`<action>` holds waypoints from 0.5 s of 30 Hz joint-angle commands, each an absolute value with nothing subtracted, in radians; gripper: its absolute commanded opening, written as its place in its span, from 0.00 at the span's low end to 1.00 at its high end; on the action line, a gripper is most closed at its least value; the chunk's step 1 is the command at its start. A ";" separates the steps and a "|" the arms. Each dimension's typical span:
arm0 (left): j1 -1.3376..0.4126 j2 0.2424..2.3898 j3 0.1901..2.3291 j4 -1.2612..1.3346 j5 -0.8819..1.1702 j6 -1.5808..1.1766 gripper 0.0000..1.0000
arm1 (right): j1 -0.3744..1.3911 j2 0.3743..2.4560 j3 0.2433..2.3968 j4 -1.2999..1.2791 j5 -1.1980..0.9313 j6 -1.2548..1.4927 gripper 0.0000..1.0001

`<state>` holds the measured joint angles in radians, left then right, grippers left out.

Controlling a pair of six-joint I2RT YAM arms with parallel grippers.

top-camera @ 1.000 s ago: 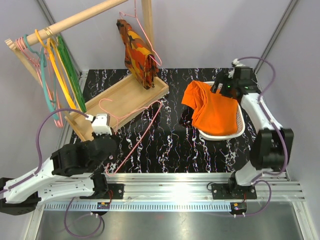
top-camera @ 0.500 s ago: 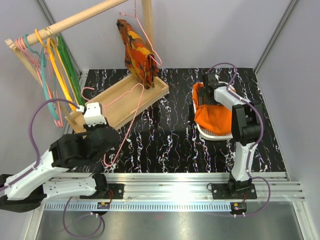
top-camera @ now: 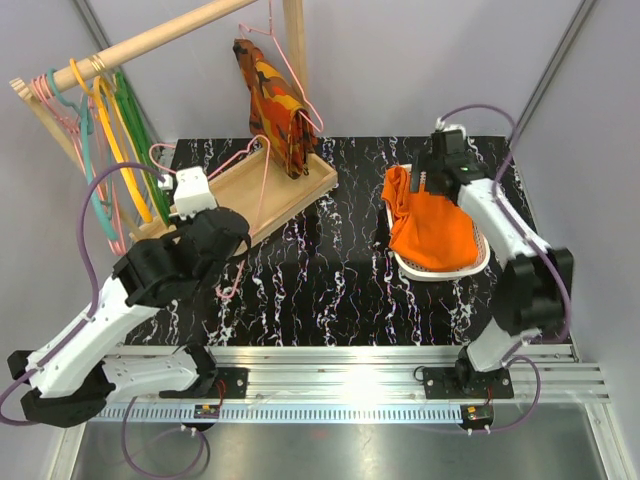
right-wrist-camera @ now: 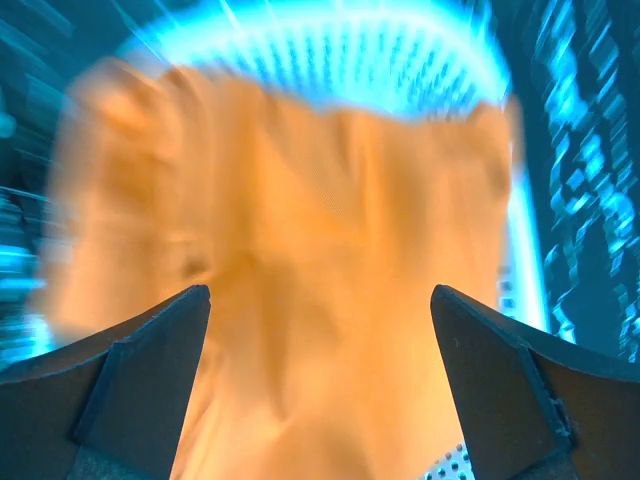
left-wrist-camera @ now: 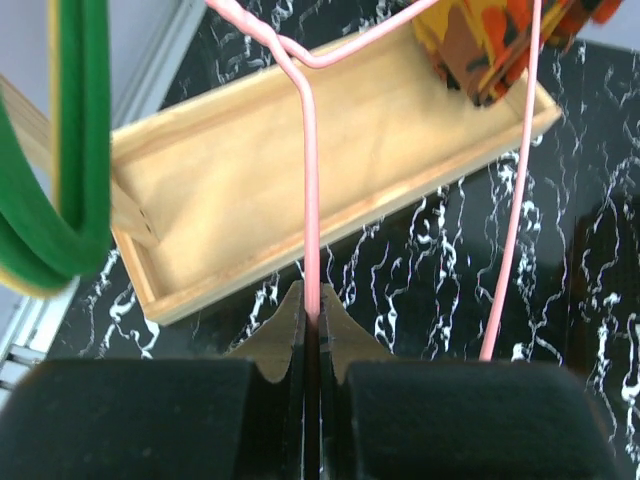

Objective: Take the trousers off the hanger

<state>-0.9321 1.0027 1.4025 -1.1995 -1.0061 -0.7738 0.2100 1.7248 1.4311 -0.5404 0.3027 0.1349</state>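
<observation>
The bright orange trousers (top-camera: 430, 225) lie heaped in a white perforated basket (top-camera: 480, 262) at the right, free of the hanger. My right gripper (top-camera: 432, 176) hovers open just above their far edge. In the right wrist view the trousers (right-wrist-camera: 330, 220) fill the space between the spread fingers of the right gripper (right-wrist-camera: 320, 310), blurred. My left gripper (top-camera: 205, 215) is shut on the thin pink wire hanger (top-camera: 262, 180), bare, held over the wooden tray. In the left wrist view the hanger's wire (left-wrist-camera: 311, 200) runs up from the closed left gripper (left-wrist-camera: 312, 300).
A wooden tray (top-camera: 285, 195) lies at the back left, also in the left wrist view (left-wrist-camera: 230, 180). A rod holds green, yellow, teal and pink hangers (top-camera: 110, 150). A red, orange and yellow patterned garment (top-camera: 275, 105) hangs over the tray. A green hanger (left-wrist-camera: 80, 150) is close at left.
My left arm carried the bare pink hanger up and left toward the tray and rack. My right gripper stayed over the basket; the trousers settled into it.
</observation>
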 commanded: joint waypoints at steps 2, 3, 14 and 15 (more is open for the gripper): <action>-0.896 1.072 1.537 -1.132 -1.077 -0.684 0.00 | 0.206 1.427 1.516 -0.603 0.159 0.181 0.99; -0.891 1.090 1.557 -1.138 -1.087 -0.678 0.00 | 0.206 1.337 1.487 -0.609 0.123 0.190 0.99; -0.761 1.290 1.913 -1.158 -1.204 -0.484 0.00 | 0.207 0.753 1.129 -0.521 -0.245 0.267 0.99; -0.755 1.323 1.934 -1.151 -1.219 -0.463 0.00 | 0.207 0.746 1.132 -0.541 -0.245 0.267 0.99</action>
<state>-0.7803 1.2854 1.8458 -1.1828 -1.1244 -0.5640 0.2077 0.7311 1.1679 -0.5049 -0.1692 0.2424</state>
